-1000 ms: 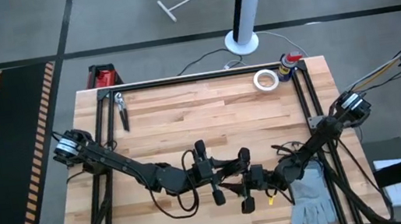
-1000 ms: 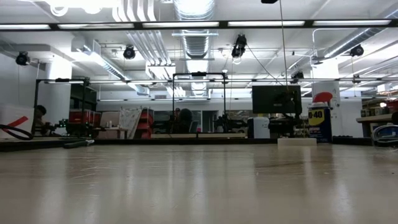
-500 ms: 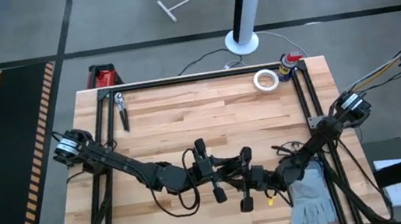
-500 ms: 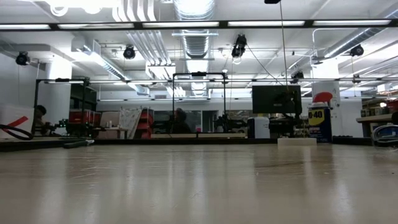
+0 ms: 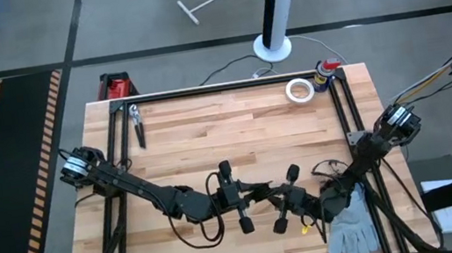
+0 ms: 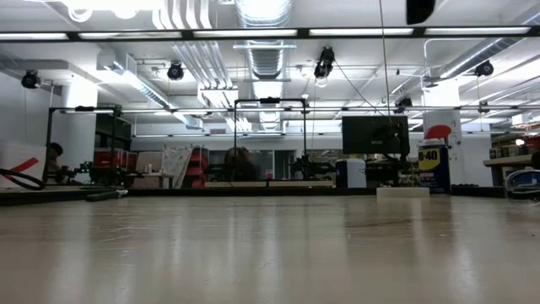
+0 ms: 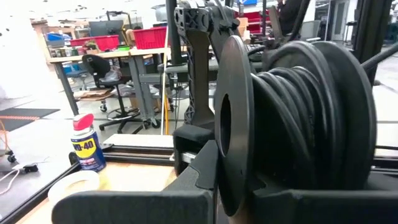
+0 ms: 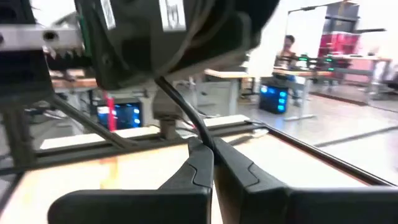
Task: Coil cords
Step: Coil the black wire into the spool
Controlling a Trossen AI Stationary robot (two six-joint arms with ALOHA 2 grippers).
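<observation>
The cord is wound in a tight coil point(image 7: 298, 112) between two black discs. It shows large in the left wrist view, with my left gripper point(image 7: 217, 186) shut at its lower edge. One black strand point(image 8: 180, 106) runs from the left arm's side down into my right gripper point(image 8: 212, 155), which is shut on it. In the high view both grippers face each other over the table's near middle, the left gripper point(image 5: 253, 195) just left of the right gripper point(image 5: 273, 200). My left gripper has the lower rim of the coil's near disc point(image 7: 227, 180) between its two fingers. The discs stand on edge and the wound cord bulges above one finger point(image 7: 311, 199). The coil is held above the table. My right gripper pinches one strand of the cord point(image 8: 202, 138) between its shut fingers, with the strand across them. From there the strand rises in a nearly straight line toward the left arm.
A grey glove point(image 5: 351, 224) lies at the near right, next to the right arm. At the far edge are a white tape roll point(image 5: 298, 90), a spray can point(image 5: 325, 71) and pliers point(image 5: 137, 124). Black frame rails point(image 5: 344, 114) border the wooden top.
My right gripper has drawn back a little toward the table's right edge, away from the left gripper, and has turned to point more to the far left. It has stayed shut. My left gripper has kept its place.
</observation>
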